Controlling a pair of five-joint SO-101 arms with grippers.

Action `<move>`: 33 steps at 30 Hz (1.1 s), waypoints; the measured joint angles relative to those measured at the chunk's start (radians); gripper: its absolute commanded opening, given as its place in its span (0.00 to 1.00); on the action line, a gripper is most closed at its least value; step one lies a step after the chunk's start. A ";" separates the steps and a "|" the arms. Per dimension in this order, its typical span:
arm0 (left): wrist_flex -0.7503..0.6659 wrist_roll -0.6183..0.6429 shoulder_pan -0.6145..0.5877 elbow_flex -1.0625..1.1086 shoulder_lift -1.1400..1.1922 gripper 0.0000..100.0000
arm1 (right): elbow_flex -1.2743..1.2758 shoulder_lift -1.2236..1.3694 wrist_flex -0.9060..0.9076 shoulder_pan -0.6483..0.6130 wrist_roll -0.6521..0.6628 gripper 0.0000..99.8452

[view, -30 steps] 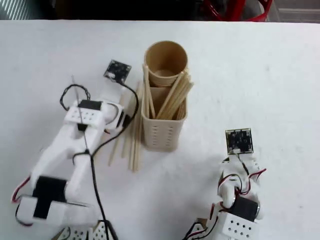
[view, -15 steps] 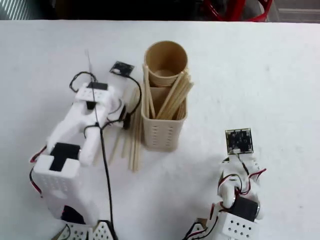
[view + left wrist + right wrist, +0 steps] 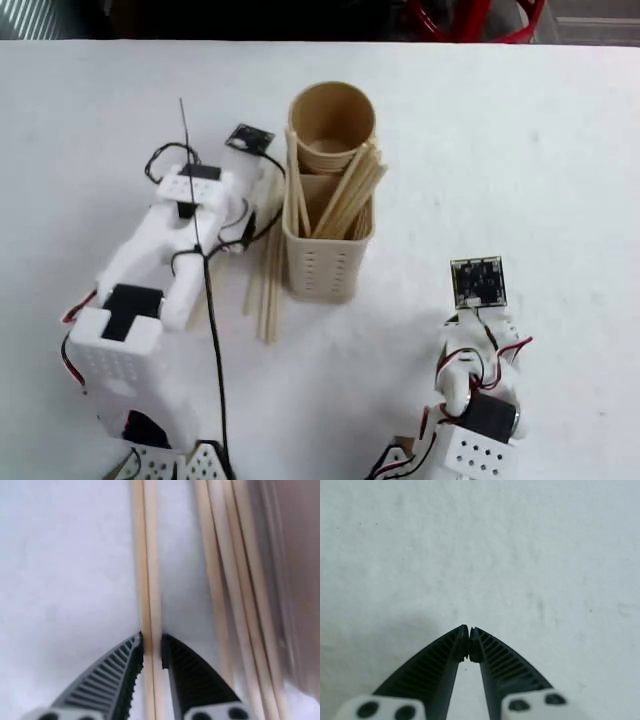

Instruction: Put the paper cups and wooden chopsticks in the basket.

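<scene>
1. Since a second ago, the left tool (image 3: 151, 642) has been moved forward beside the basket (image 3: 325, 268).
2. Two chopsticks (image 3: 150, 570) are pinched between its nearly shut fingers.
3. Loose chopsticks (image 3: 235, 605) are seen just beside them.
4. Paper cups (image 3: 330, 125) are stacked in the basket.
5. The right tool (image 3: 469, 632) is shut on nothing, over the worktop (image 3: 470, 540).

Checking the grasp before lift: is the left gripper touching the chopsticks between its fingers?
Touching. In the left wrist view, the left gripper has both fingertips against the sides of the chopstick pair, with no gap on either side.
</scene>
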 measured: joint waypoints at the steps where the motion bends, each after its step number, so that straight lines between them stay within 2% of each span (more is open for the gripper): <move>1: 0.002 0.000 0.000 0.000 0.000 0.02 | 0.000 0.000 0.000 0.000 0.000 0.02; 14: 0.031 0.000 -0.003 0.002 -0.032 0.02 | 0.000 0.000 0.000 0.000 0.000 0.02; 23: -0.052 -0.003 -0.035 0.239 -0.384 0.02 | 0.000 0.000 0.000 0.000 0.000 0.02; 29: -0.054 -0.002 -0.060 0.278 -0.680 0.02 | 0.000 0.000 0.000 0.000 0.000 0.02; 33: -0.057 -0.002 -0.044 0.333 -0.740 0.07 | 0.000 0.000 0.000 0.000 0.000 0.02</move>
